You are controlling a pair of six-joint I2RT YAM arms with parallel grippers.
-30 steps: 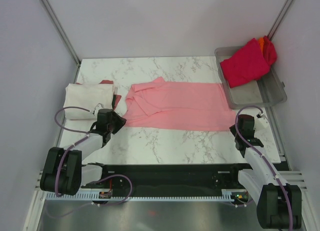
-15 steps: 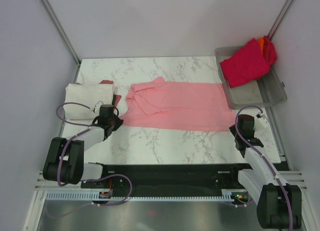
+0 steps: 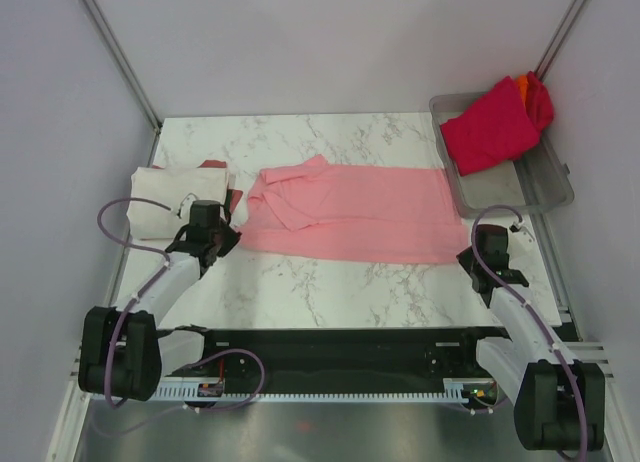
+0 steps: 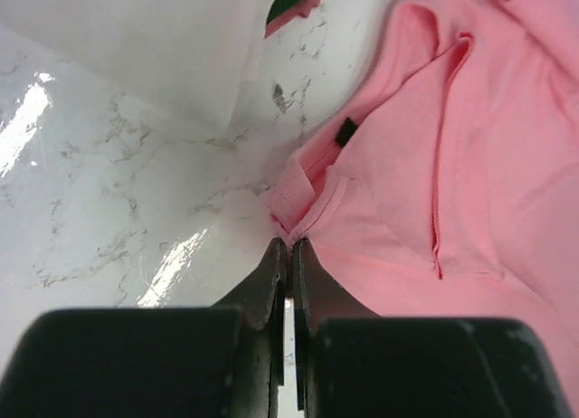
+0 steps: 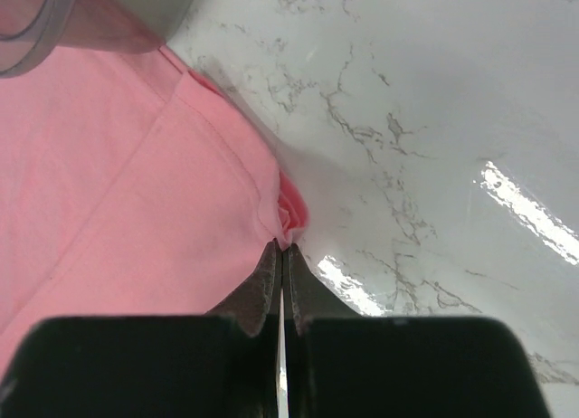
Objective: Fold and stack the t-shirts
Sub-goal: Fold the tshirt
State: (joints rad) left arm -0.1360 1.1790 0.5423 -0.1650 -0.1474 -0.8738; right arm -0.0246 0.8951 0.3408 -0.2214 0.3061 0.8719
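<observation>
White marble-pattern worktop [image 3: 330,282], closed in by plain pale walls [image 3: 330,42] on the back, left and right, with metal frame posts [image 3: 115,52] in the back corners

Pink t-shirt [image 3: 360,212] lies spread flat across the middle of the worktop, long side running left-right, neck end to the left, a few creases there

Left end effector [image 3: 228,240] at the shirt's near-left corner, jaws pinched tight on a small fold of the shoulder; wrist view shows the tips [image 4: 289,246] closed on the pink cloth [image 4: 434,165], black tag [image 4: 345,130] just beyond

Right end effector [image 3: 470,252] at the near-right corner, jaws likewise closed narrow on a puckered bit of the edge [image 5: 281,248], pink t-shirt [image 5: 118,192] to its left, bare worktop [image 5: 434,101] to its right

Left edge: folded cream-white t-shirt [image 3: 175,190] just beside the pink one, on top of a dark red t-shirt [image 3: 213,165] that peeks out at its back and right side

Back-right corner: grey tray [image 3: 545,187] close to the right wall, its near-left corner touching or overlapping the pink shirt; crimson t-shirt [image 3: 488,127] heaped in its far end, orange t-shirt [image 3: 522,82] behind that

Open room: bare strip of marble between the shirt's near edge and the black base rail [image 3: 340,347], another bare strip behind the shirt up to the back wall; left and right sides are tight
</observation>
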